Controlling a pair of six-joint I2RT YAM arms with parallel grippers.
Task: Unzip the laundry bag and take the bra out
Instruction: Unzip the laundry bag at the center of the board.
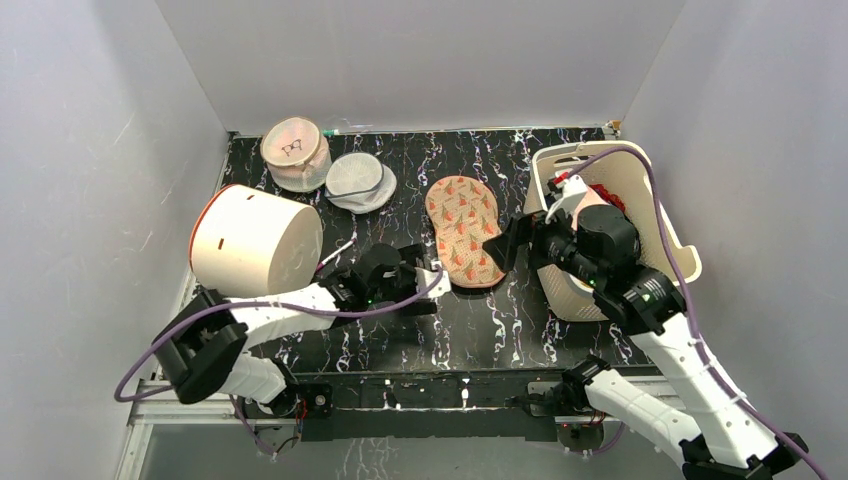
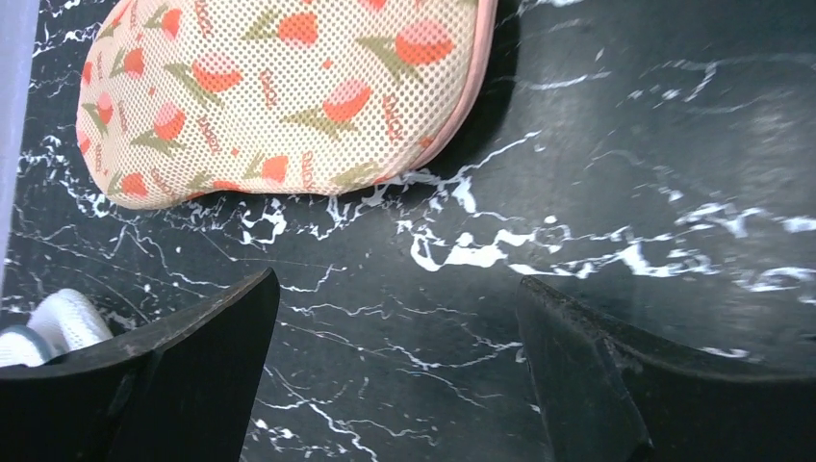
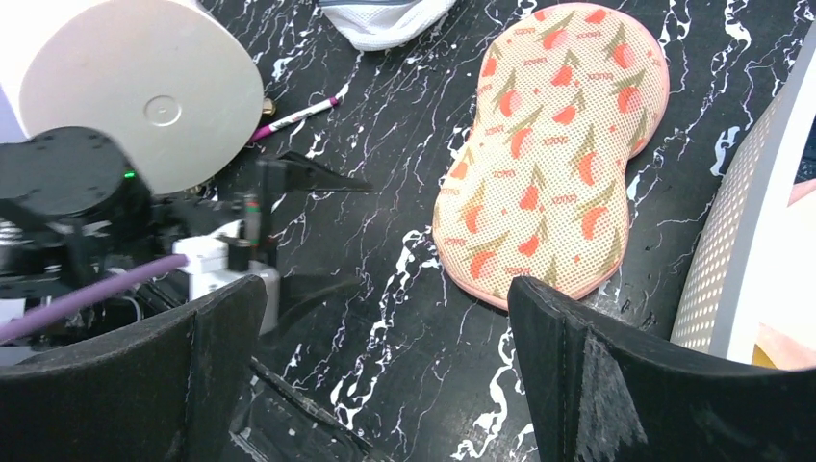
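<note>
The laundry bag (image 1: 463, 230) lies flat and zipped shut in the middle of the black marble table, peach mesh with red prints and a pink edge. My left gripper (image 1: 430, 280) sits just left of its near end, open, with only bare table between its fingers (image 2: 396, 279); the bag's (image 2: 279, 96) end lies to its right. My right gripper (image 1: 508, 245) hovers at the bag's near right side, open and empty (image 3: 387, 284), with the bag (image 3: 553, 154) ahead of its right finger. The bra is out of view.
A white cylindrical bin (image 1: 255, 238) lies on its side at the left. Behind it stand a round pink mesh pouch (image 1: 295, 150) and a round white mesh pouch (image 1: 360, 180). A white basket (image 1: 590, 150) with clothes is at the right. A pink pen (image 3: 293, 115) lies near the bin.
</note>
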